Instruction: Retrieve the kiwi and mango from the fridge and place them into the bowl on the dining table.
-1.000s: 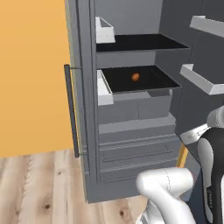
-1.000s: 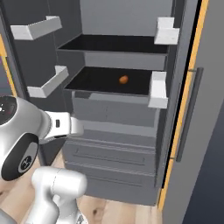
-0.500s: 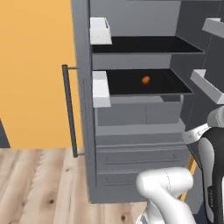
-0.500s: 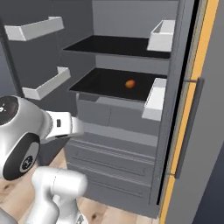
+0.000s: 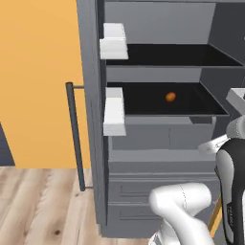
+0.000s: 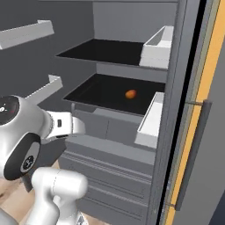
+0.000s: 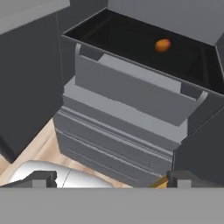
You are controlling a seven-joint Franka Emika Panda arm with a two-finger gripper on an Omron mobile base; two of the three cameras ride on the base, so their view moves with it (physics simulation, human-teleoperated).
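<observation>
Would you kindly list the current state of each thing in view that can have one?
fridge: both doors open, lower drawers shut.
mango: lying on the lower black shelf, untouched.
gripper: open, holding nothing, short of the fridge and higher than the shelf with the mango.
door bins: no contents visible.

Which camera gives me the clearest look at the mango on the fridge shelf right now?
The hand view: the mango sits unobstructed on the lower black shelf, seen from above. The left base view shows it smaller, deep on the shelf. The right base view shows it clearly too, from the side.
</observation>
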